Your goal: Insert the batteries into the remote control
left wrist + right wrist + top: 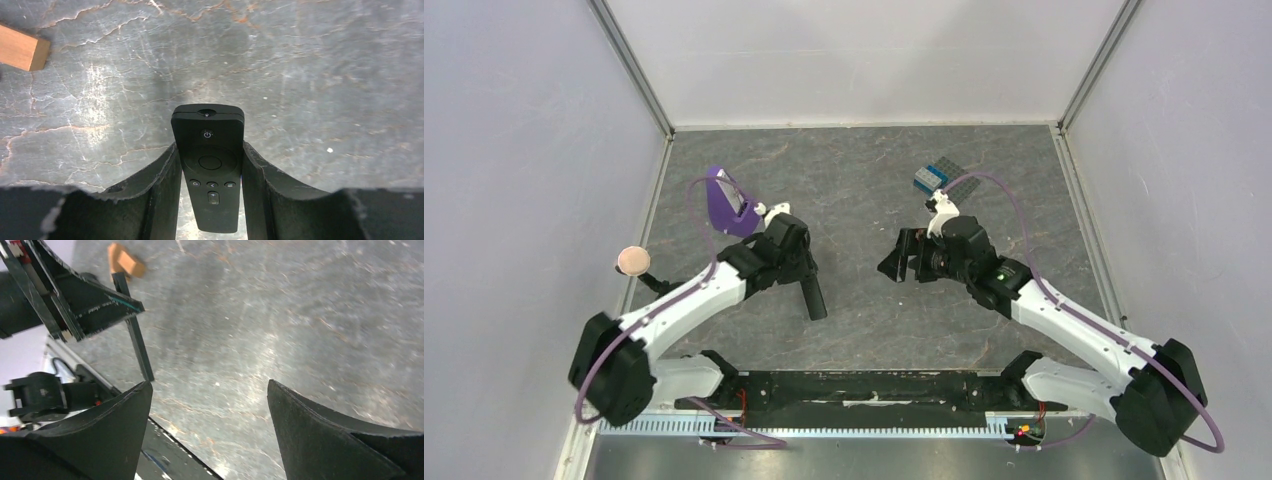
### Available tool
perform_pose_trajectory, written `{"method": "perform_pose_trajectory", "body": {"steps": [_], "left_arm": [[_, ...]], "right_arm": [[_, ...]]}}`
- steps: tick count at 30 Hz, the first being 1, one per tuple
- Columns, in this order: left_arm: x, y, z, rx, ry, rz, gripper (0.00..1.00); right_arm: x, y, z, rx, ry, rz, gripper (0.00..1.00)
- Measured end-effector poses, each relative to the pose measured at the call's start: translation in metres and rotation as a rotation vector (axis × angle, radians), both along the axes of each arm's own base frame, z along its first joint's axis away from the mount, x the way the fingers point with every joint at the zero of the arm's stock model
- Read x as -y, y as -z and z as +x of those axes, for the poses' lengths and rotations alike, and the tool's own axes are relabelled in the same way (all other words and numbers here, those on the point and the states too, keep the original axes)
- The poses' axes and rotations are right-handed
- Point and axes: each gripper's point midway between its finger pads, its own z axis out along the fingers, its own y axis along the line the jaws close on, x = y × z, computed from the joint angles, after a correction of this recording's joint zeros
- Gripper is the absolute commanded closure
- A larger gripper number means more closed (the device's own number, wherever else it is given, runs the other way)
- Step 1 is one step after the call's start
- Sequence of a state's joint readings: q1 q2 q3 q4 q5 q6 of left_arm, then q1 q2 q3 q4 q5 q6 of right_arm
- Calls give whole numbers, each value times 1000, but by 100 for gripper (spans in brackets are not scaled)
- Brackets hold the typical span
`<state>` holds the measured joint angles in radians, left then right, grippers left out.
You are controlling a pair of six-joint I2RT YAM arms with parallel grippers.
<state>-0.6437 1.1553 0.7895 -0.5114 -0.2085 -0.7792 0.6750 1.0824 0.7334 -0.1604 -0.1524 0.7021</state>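
Spanning the whole enclosure floor, grey veined table [864, 170], pale walls on three sides. Left arm [684, 300] reaches from near-left base toward centre-left; right arm [1074, 325] reaches from near-right base toward centre-right. The two wrists face each other across the middle, well apart.

Left gripper [209, 150] clamps the remote control [210, 170]: both fingers press its long edges, around mid-length. Button face of remote points up at the wrist camera, power key and round pad visible, top end sticking out beyond the fingertips. In top view the remote [812, 293] angles from the gripper toward near-right, left of table centre. Right wrist view shows it edge-on as a thin dark bar [137, 340]; cannot tell if the lower tip touches the table.

Right gripper [210, 384] is spread wide, nothing between the fingers, bare table under the gap. In top view it [902, 258] points left toward the remote, apart from it.

Purple stand-like object [729, 203] sits far-left, just beside the left wrist. Dark grey studded baseplate [952, 172] with blue brick [929, 180] on it lies far-right, just beyond the right wrist. Round pinkish knob [632, 260] near the left wall. Orange-brown wooden block [22, 47] lies on the table at the upper left of the left wrist view.
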Motion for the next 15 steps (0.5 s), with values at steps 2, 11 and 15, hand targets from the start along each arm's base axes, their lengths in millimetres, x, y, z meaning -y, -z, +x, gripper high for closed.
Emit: {"method": "perform_pose_trajectory", "body": {"steps": [2, 11, 15], "left_arm": [[0, 15, 4, -46, -3, 41, 97], [9, 61, 28, -166, -10, 136, 77], [9, 75, 28, -198, -9, 159, 51]], "right_arm": [[10, 11, -4, -16, 21, -43, 13], [33, 26, -9, -31, 73, -136, 14], [37, 27, -12, -40, 78, -149, 13]]}}
